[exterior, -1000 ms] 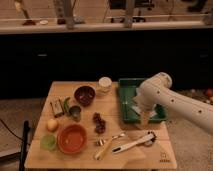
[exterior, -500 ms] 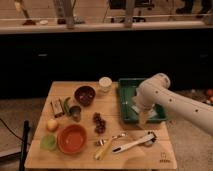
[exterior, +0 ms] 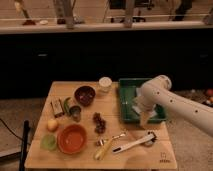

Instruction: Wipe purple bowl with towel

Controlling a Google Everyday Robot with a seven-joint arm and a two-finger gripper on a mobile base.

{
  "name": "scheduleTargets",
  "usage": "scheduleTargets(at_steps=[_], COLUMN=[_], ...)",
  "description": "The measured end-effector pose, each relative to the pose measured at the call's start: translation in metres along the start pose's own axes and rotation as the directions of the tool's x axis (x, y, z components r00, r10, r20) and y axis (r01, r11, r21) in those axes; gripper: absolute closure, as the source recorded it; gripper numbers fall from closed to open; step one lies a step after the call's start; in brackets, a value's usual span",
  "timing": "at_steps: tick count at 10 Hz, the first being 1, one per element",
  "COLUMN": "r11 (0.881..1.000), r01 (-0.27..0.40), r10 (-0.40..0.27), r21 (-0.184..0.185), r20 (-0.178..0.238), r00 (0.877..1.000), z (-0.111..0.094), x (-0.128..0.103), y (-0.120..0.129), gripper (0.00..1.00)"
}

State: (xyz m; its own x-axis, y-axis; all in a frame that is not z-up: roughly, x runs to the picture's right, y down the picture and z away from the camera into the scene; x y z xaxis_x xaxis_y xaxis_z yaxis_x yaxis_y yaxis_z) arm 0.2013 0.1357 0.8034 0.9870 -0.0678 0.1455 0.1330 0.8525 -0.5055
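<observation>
Wood table (exterior: 142, 161), dim room. The purple bowl (exterior: 84, 95) sits upright near the back edge. My gripper (exterior: 145, 118) hangs over the towel (exterior: 135, 107), right edge; open or closed, I cannot tell.

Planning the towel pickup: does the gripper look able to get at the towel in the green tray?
Probably yes. The gripper hangs over the green tray, right by the towel, and the tray is open on top; the arm hides part of the towel.

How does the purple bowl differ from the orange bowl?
The purple bowl is smaller and dark; the orange bowl is larger and bright. The purple bowl sits toward the back of the table, the orange bowl near its front edge. Both are round and upright, apart from the gripper, which hangs over the green tray.
</observation>
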Motion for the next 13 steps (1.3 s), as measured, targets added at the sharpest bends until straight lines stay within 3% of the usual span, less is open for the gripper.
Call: scheduleTargets(at_steps=[3,6,9,11,13], r11=[1.0,1.0,0.995,0.98,0.943], r01=[-0.001,-0.014,-0.104,-0.198,-0.332], r10=[0.001,0.014,0.104,0.198,0.332], r21=[-0.005,-0.004,0.0,0.005,0.009], r20=[0.017,0.006,-0.016,-0.02,-0.015], r00=[1.0,1.0,0.994,0.98,0.943], z=[0.007,0.013,-0.006,-0.009,-0.009], x=[-0.014,0.006,-0.001,0.003,0.014], y=[-0.011,-0.005,-0.017,-0.025,-0.029], gripper=[0.2,0.2,0.2,0.2,0.2])
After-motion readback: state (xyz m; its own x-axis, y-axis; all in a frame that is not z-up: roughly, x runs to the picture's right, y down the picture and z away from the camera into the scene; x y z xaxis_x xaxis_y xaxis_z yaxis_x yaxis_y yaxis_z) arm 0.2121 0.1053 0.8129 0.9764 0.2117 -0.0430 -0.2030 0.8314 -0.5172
